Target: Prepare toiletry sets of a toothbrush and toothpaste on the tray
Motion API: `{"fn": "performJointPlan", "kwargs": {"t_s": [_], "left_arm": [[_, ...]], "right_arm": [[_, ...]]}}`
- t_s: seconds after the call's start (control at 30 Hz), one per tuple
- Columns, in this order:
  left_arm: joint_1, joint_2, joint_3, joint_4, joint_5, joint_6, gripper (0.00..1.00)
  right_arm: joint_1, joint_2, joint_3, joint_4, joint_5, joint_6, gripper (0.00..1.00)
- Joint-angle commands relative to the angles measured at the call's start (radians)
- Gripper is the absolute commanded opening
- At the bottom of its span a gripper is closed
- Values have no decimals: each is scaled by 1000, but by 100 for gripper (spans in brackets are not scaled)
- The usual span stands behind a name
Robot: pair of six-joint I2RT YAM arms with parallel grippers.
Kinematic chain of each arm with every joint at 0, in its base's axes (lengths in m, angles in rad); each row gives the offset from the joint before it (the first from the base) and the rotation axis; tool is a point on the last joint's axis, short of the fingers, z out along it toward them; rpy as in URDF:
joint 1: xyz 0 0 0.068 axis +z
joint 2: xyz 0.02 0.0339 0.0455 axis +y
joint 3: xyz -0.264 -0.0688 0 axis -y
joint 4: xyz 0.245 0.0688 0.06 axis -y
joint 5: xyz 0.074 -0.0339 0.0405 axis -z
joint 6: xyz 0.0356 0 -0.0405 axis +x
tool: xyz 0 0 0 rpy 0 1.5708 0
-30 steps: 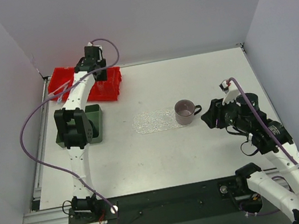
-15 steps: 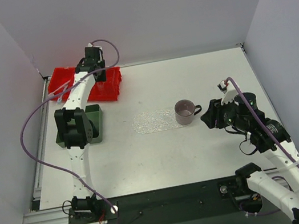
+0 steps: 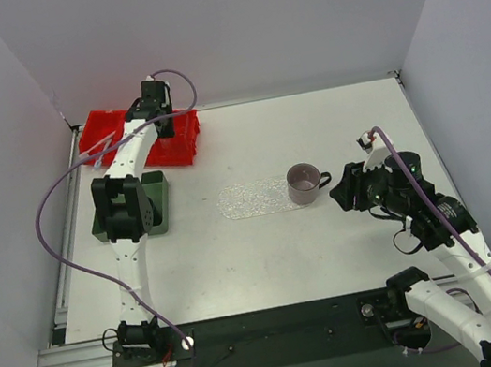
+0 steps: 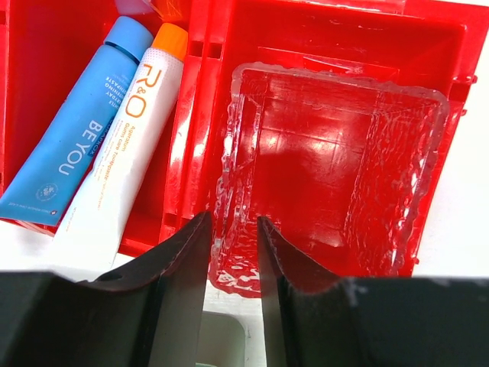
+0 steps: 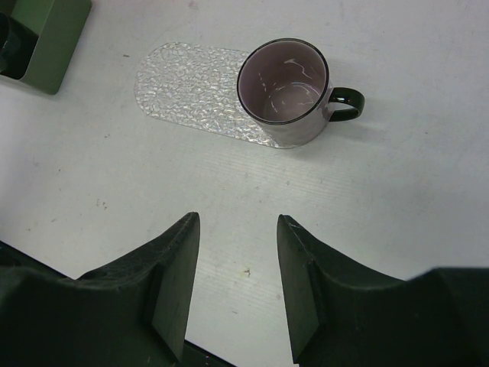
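Since 1 s ago my left gripper (image 4: 232, 222) shifted slightly over the red bin (image 4: 321, 30). Its jaws are narrowly parted, astride the clear insert (image 4: 397, 153) wall. Blue toothpaste (image 4: 72, 130) & white toothpaste (image 4: 126, 153) lie up-left in the next compartment, axes diagonal, caps far. Right gripper (image 5: 238, 220) is partly open, empty, nr the tray (image 5: 183, 84). A mug (image 5: 284, 84) crowds the tray's end. No toothbrush seen.

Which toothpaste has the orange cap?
The white tube marked R&O, lying in the red bin. The blue tube right beside it has a blue cap instead.
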Motion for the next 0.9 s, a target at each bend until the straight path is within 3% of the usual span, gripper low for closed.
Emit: {"fn": "performJointPlan", "kwargs": {"t_s": [0.0, 0.43, 0.87], "left_arm": [[9, 16, 6, 33, -5, 10, 39], [4, -5, -8, 44, 0, 32, 0], [-25, -137, -91, 108, -87, 78, 0]], "right_arm": [[7, 4, -5, 2, -12, -4, 40], [5, 7, -5, -1, -6, -9, 40], [5, 4, 17, -10, -18, -7, 40]]}}
